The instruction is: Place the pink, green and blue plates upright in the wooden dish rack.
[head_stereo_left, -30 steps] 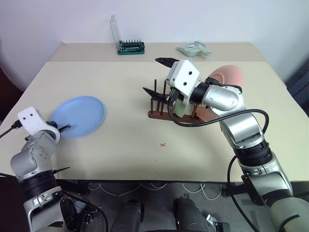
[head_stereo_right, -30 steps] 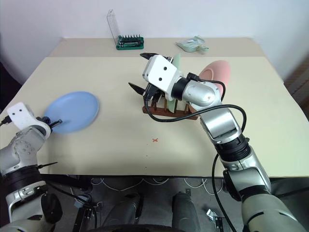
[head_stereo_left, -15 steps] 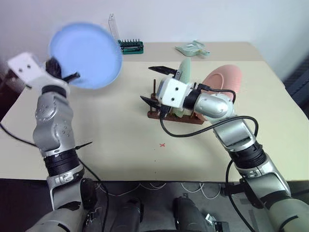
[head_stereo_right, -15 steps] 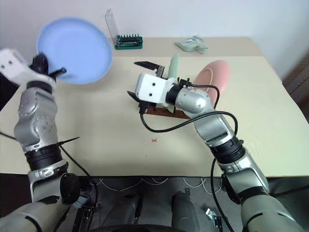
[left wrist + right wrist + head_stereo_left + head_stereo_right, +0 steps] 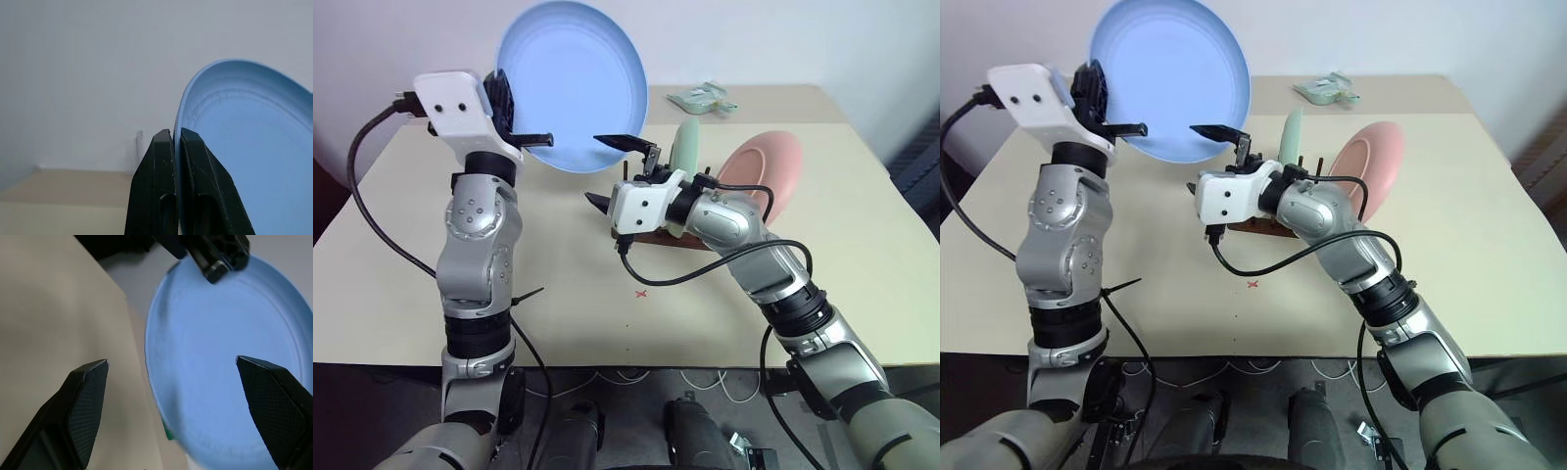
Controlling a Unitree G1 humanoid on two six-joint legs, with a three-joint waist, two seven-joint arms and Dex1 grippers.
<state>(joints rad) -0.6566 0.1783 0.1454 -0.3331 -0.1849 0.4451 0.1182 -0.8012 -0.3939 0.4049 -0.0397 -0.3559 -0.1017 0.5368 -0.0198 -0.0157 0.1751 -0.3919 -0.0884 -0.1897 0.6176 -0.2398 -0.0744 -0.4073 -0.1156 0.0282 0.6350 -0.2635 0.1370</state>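
Here my left tool (image 5: 175,147) pinches the blue plate's (image 5: 573,83) rim; my right tool (image 5: 173,391), spread wide, should close squarely before release.

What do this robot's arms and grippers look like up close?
Both arms are jointed silver-grey metal with black bands at the joints and loose black cables along them. Each wrist carries a white boxy housing with two small dark dots. The left gripper and right gripper each have two slim, pointed black fingers with a finely textured inner face.
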